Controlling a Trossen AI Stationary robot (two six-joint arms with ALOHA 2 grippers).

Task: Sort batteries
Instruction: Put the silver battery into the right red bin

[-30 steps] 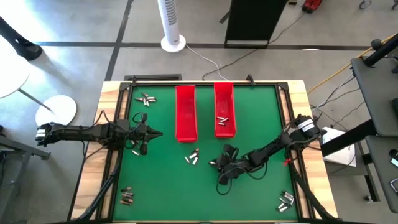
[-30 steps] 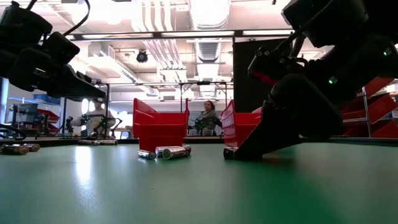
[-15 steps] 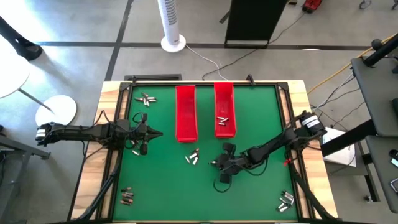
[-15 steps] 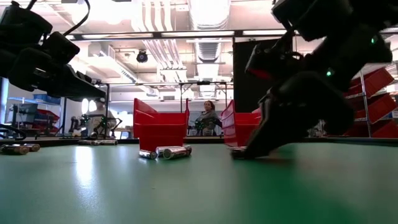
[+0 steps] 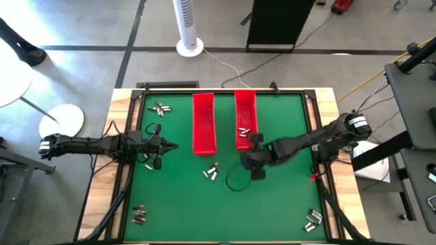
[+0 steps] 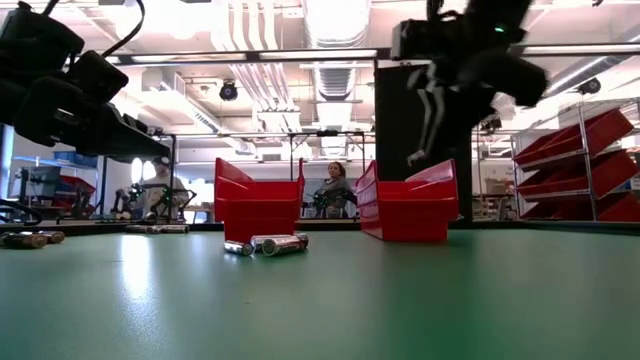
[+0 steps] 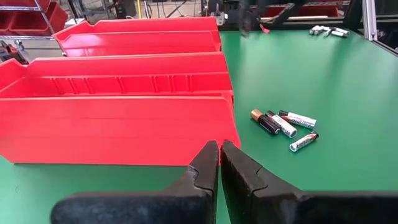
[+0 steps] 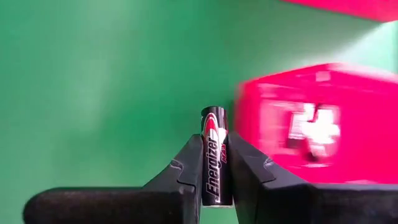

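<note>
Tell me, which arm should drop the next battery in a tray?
Right. Its gripper already holds a battery and hangs by the right tray. The left gripper is shut, empty, waiting beside the left tray.

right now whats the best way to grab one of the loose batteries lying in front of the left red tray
Take the outermost battery, which lies apart from the rest of the cluster. Come straight down from above and close across the middle of its barrel: it lies flat, so the ends offer little. The left hand, shut, waits nearest.
</note>
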